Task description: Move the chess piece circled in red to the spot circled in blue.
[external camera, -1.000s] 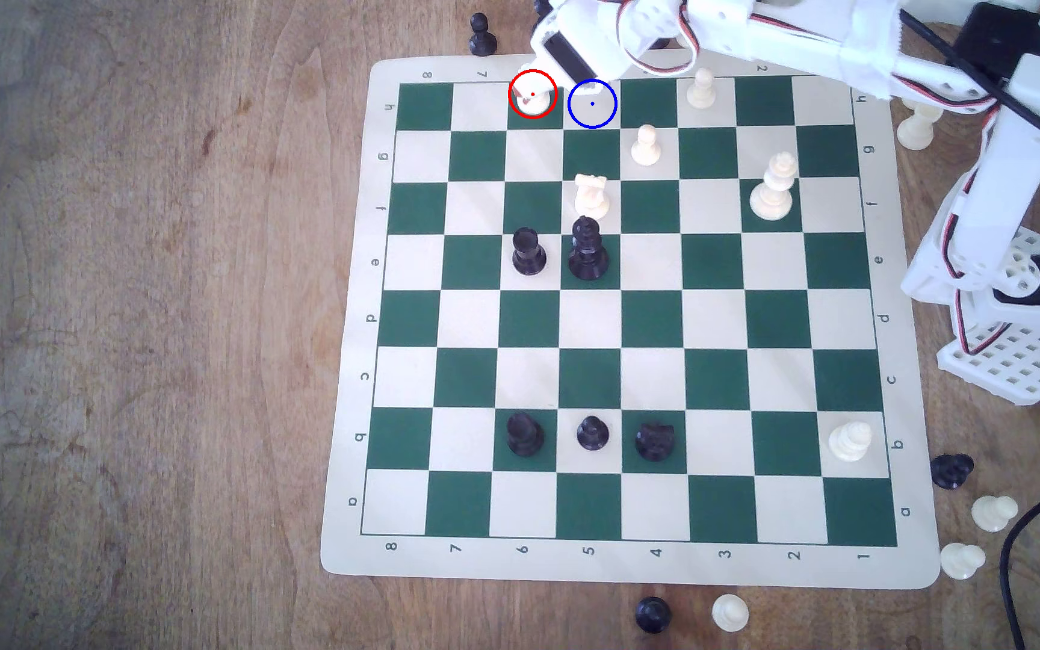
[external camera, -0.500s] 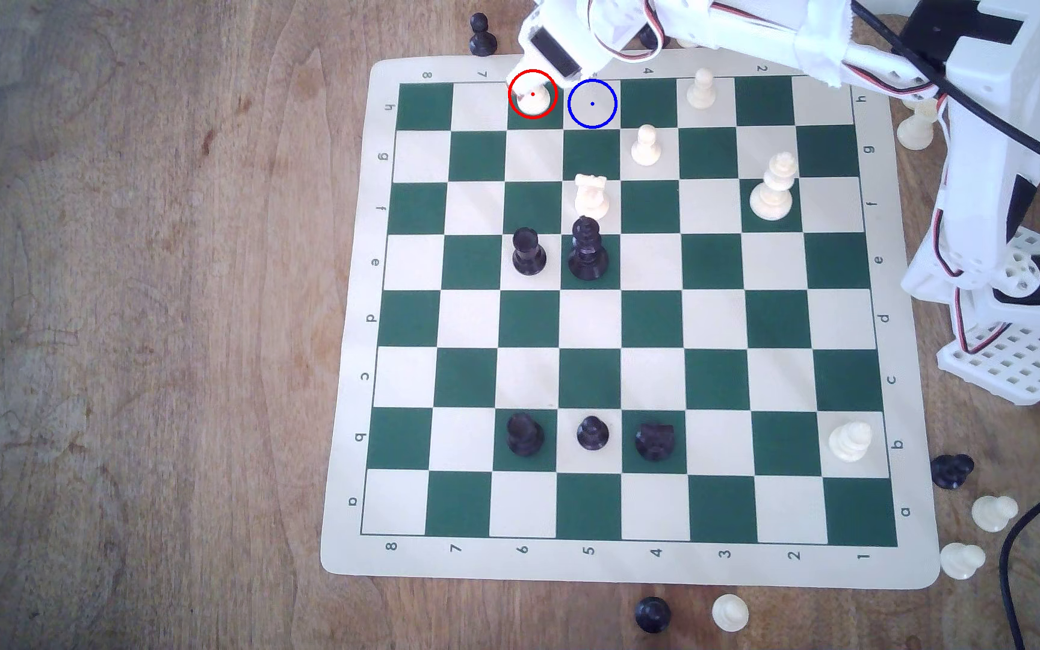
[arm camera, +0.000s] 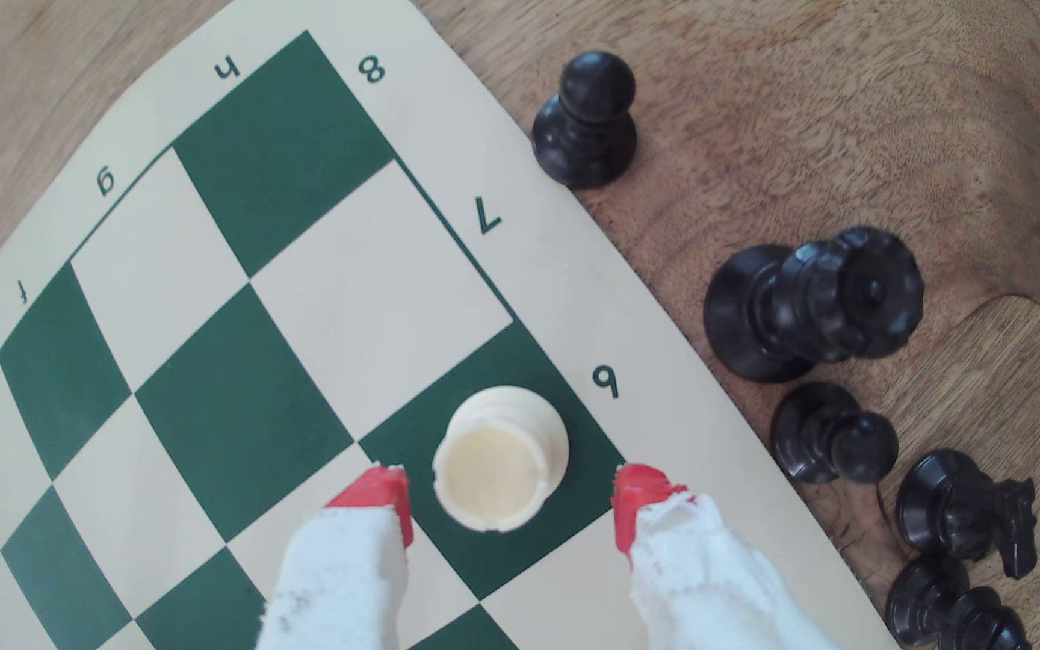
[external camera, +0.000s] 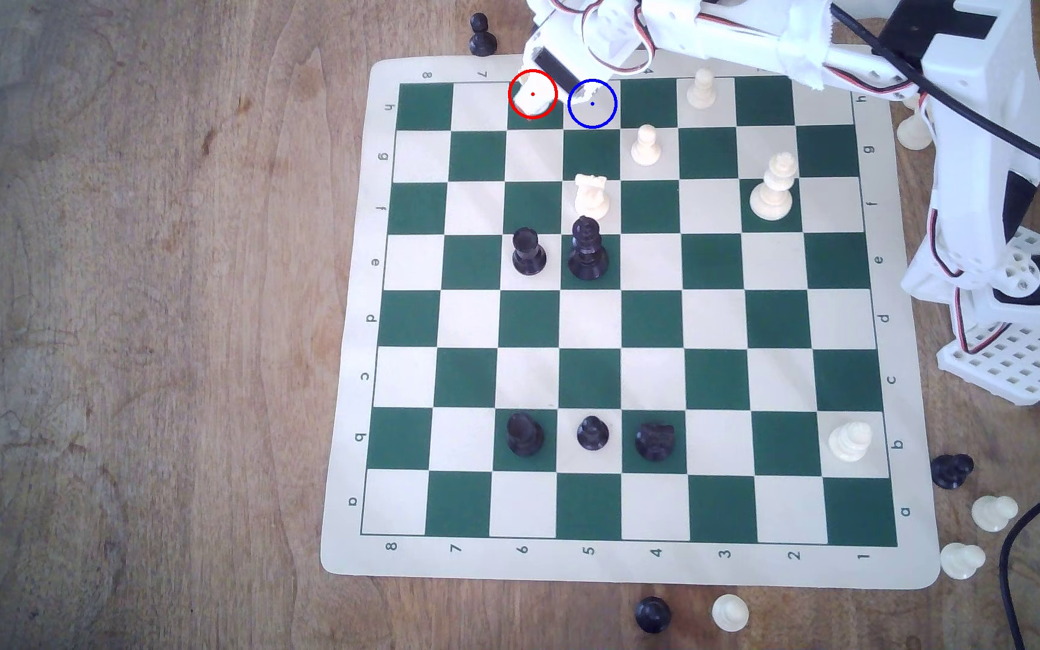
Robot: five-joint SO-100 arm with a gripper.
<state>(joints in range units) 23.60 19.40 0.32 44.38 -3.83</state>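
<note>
My end effector point(arm camera: 511, 494) stands apart around the rook point(arm camera: 499, 459), one red fingertip point(arm camera: 380, 490) at its nine o'clock, the other at three, neither touching.

Arm point(external camera: 724, 37) hides the rook point(external camera: 533, 100) from outside.
</note>
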